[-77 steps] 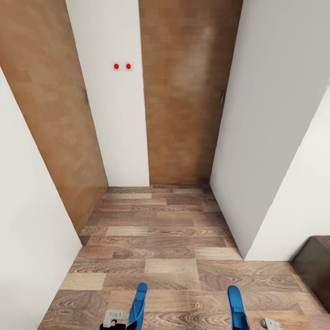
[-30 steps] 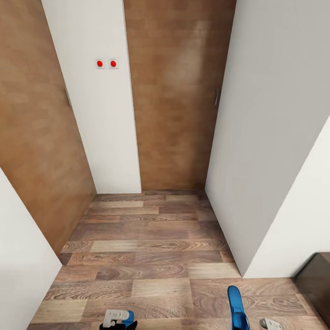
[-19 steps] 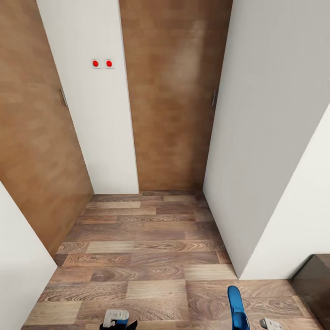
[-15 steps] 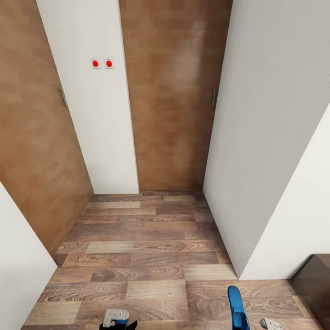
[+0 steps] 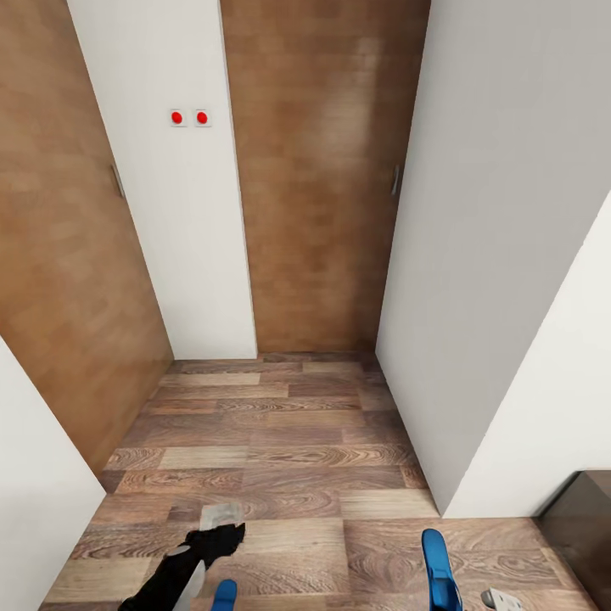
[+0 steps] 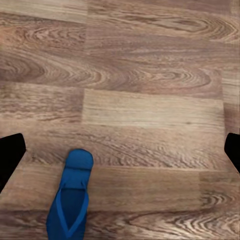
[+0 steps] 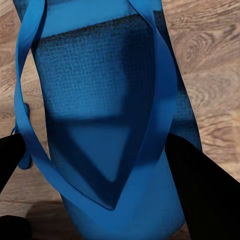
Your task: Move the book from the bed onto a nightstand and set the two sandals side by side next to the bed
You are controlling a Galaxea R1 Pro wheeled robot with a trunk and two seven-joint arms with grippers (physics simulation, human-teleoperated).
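Blue rubber crowds the right wrist view: one sandal (image 7: 107, 125) lies lengthwise between the right gripper's (image 7: 100, 165) two black fingers (image 7: 200, 190), which stand on either side of the sole and appear pressed against it, so that gripper looks closed on the sandal. In the head view the same sandal (image 5: 439, 570) pokes up at the bottom edge, its rounded end pointing away from the robot, with a pale grey piece of the right arm (image 5: 502, 601) just beside it. The left gripper (image 6: 120, 150) is spread wide, its dark fingertips (image 6: 10, 155) showing only at the two sides of the wrist view, nothing between them; under it the other sandal (image 6: 70, 200) lies flat on the wooden floor (image 6: 150, 75), strap side up. In the head view the black left arm (image 5: 182, 564) reaches forward over the planks, and the second sandal (image 5: 224, 593) shows just at the bottom edge beside it. Farther out, the plank floor (image 5: 280, 441) runs into a narrow hallway between white walls (image 5: 501, 238), with brown wooden doors (image 5: 318, 170) ahead and to the left, and two small red buttons (image 5: 189, 117) on the white wall panel. A dark brown piece of furniture (image 5: 585, 518) sits at the lower right corner.
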